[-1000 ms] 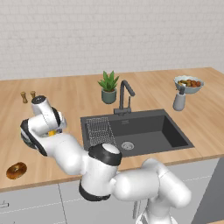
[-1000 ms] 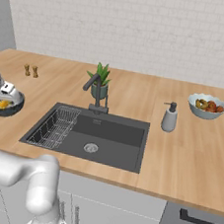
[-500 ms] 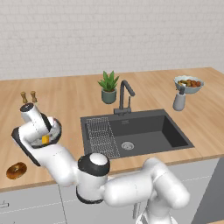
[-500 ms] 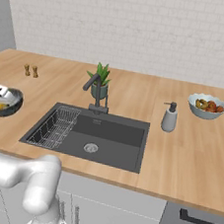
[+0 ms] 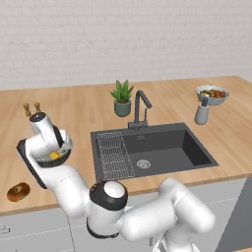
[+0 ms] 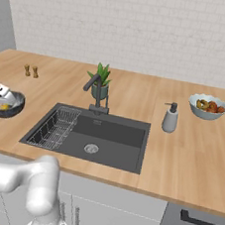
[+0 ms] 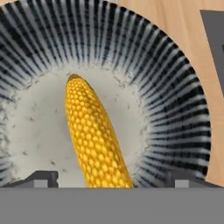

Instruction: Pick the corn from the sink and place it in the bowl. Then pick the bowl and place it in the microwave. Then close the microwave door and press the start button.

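on the wooden counter, a brown ring-shaped bagel lies leftmost. just right, the bright yellow corn cob rests inside the wide dark-streaked bowl with a pale speckled inside. the gripper hangs above it, jaws spread wide and released. further right sits the dark grey sink.

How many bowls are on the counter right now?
2. The bowl with the corn sits left of the sink, under the gripper. The fruit bowl stands at the far right, behind the soap dispenser. The arm could hide others.
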{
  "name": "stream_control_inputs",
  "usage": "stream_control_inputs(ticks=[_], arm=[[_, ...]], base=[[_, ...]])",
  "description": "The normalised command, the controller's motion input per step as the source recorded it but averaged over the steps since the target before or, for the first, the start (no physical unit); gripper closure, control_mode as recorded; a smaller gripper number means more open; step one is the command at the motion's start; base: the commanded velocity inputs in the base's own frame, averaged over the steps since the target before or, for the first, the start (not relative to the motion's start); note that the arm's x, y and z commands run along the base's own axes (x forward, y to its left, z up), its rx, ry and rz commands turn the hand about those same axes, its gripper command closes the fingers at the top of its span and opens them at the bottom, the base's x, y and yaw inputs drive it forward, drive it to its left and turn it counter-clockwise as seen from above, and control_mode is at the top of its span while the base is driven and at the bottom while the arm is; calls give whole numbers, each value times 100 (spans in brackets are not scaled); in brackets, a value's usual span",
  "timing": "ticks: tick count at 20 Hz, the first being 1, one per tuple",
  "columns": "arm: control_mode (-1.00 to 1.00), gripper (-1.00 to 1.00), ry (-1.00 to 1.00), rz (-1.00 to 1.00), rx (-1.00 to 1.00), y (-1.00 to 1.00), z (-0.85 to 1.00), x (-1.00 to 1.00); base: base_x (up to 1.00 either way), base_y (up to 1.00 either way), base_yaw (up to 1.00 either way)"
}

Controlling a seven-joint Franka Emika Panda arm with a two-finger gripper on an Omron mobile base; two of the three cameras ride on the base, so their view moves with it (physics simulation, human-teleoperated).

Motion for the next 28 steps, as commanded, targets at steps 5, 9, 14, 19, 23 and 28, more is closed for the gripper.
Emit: stream_control_inputs(ticks=[5,9,14,19,23,28], arm=[[-100,-100,-7,-13,20,-72,34,-36],[-100,-100,-1,-11,29,-42,19,-6],[-100,-100,1,-1,31,0,4,39],[-100,-100,5,0,11,1,3,42],[-100,-100,7,0,0,9,0,26],[-100,-100,9,0,0,19,-3,22]], base=[[0,0,0],[0,0,0],[0,0,0],[0,0,0],[0,0,0],[0,0,0]])
